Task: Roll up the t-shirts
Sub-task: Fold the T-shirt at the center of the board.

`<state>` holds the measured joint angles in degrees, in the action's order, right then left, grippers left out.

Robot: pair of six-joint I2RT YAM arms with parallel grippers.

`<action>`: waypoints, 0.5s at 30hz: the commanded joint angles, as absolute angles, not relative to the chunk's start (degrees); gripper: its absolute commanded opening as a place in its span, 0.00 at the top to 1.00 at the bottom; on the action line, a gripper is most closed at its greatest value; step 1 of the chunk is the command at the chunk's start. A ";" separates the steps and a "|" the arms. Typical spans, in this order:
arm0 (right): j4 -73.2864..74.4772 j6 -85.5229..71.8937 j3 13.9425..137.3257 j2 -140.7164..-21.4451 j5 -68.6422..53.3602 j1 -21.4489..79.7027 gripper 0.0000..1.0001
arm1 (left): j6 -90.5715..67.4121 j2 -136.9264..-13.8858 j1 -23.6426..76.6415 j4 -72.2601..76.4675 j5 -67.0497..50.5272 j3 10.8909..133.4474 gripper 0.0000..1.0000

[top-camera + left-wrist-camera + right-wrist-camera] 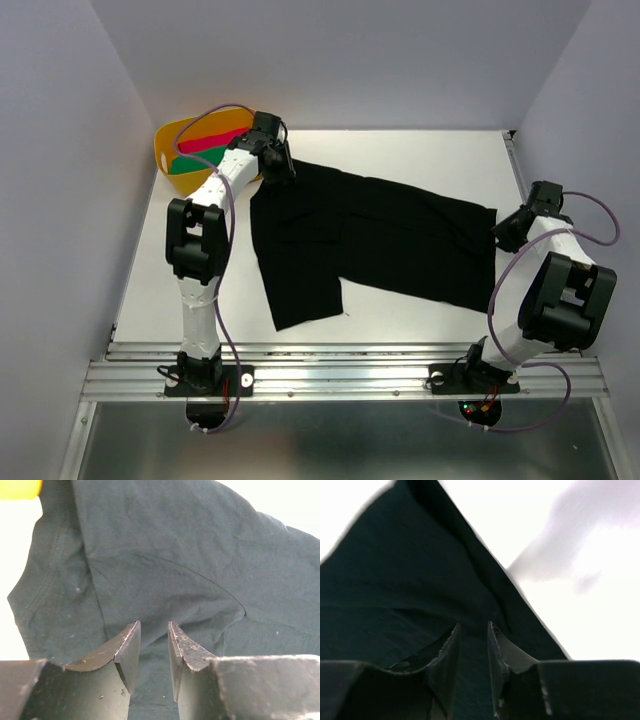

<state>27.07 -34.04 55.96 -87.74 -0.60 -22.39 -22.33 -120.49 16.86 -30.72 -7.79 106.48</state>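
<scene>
So, the white table [420, 150] has the black t-shirt [380, 240] spread out across it, running from the left gripper [154, 630] at one end to the right gripper [472, 630] at the other, with cloth right under both sets of fingertips. The yellow tub [170, 150] sits just beside the left one. Both have jaws a little apart, nothing pinched between them.

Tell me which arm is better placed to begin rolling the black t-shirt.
Probably the right. The right gripper sits with jaws apart at the right end of the t-shirt, where a roll could start. The left gripper hovers over cloth inside the far left corner.
</scene>
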 commanded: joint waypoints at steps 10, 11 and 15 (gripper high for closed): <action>28.12 -30.68 64.95 -92.46 1.32 -10.74 0.68 | -21.53 -127.00 18.28 -32.17 -8.70 110.39 0.58; 28.12 -30.67 64.52 -92.46 1.58 -9.50 0.67 | -21.53 -126.91 18.28 -32.08 -8.18 109.96 0.57; 28.13 -29.89 63.28 -92.37 3.15 -5.10 0.59 | -21.18 -126.21 18.28 -31.03 -6.16 106.44 0.47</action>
<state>27.59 -31.59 63.26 -92.99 0.47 -7.68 -22.28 -128.73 18.04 -31.16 -8.21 107.57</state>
